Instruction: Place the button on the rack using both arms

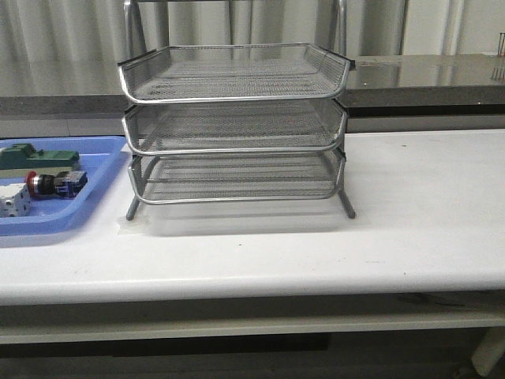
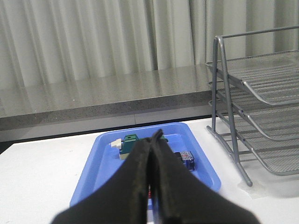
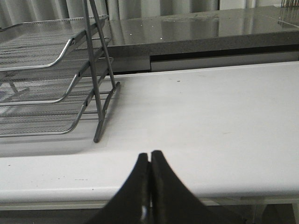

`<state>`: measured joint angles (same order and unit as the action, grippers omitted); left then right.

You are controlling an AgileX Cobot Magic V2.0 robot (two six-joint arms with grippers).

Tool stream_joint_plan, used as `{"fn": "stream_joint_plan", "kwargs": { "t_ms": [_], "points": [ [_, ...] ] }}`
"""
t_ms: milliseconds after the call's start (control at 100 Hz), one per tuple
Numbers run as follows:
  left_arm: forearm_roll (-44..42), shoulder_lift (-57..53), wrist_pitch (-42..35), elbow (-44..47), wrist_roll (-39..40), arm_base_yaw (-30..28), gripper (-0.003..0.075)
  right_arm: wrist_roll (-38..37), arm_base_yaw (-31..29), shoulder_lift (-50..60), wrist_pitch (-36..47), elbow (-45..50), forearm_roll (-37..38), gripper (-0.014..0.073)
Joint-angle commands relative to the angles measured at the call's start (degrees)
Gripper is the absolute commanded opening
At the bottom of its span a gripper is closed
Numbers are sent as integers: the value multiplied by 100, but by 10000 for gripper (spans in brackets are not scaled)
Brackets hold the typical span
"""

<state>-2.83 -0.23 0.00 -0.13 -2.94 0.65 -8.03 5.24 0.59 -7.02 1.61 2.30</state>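
Observation:
The button (image 1: 54, 183) lies on its side in the blue tray (image 1: 47, 225) at the left of the table, red head to the left and blue block to the right. The silver wire rack (image 1: 237, 99) stands mid-table, its three tiers holding nothing. Neither arm shows in the front view. In the left wrist view my left gripper (image 2: 152, 137) is shut and empty above the tray (image 2: 100, 158); it hides most of the button, whose blue block (image 2: 187, 159) shows beside the fingers. My right gripper (image 3: 149, 154) is shut and empty over the table's front edge, right of the rack (image 3: 96, 130).
The blue tray also holds a green flat component (image 1: 39, 156) at the back and a white block (image 1: 12, 201) at the front left. A grey counter (image 1: 426, 79) runs behind the table. White tabletop (image 1: 426, 197) stretches to the right of the rack.

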Motion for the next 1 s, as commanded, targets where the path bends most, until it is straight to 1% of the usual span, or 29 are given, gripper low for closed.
{"fn": "stream_joint_plan", "kwargs": {
  "t_ms": [0, 200, 280, 360, 510, 640, 840, 990],
  "points": [
    [11, -188, -438, 310, 69, -9, -21, 25, -23, 117, 486, -112, 61, -60],
    [11, -188, -438, 310, 69, -9, -21, 25, -23, 117, 661, -112, 61, -60],
    [11, -188, -438, 310, 69, -9, -21, 4, -23, 117, 889, -142, 56, -60],
    [11, -188, -438, 310, 69, -9, -21, -62, -23, 109, 773, -312, -108, -60],
    [11, -188, -438, 310, 69, -9, -21, -62, -23, -122, 32, -1017, -399, -60],
    [11, -188, -438, 310, 69, -9, -21, -62, -23, -593, -530, -1714, -400, -60],
    [11, -188, -438, 310, 69, -9, -21, -62, -23, -1740, -1666, -2900, -411, -60],
    [11, -188, -438, 310, 69, -9, -21, -62, -23, -2714, -2476, -3737, -557, -60]
  ]
}}
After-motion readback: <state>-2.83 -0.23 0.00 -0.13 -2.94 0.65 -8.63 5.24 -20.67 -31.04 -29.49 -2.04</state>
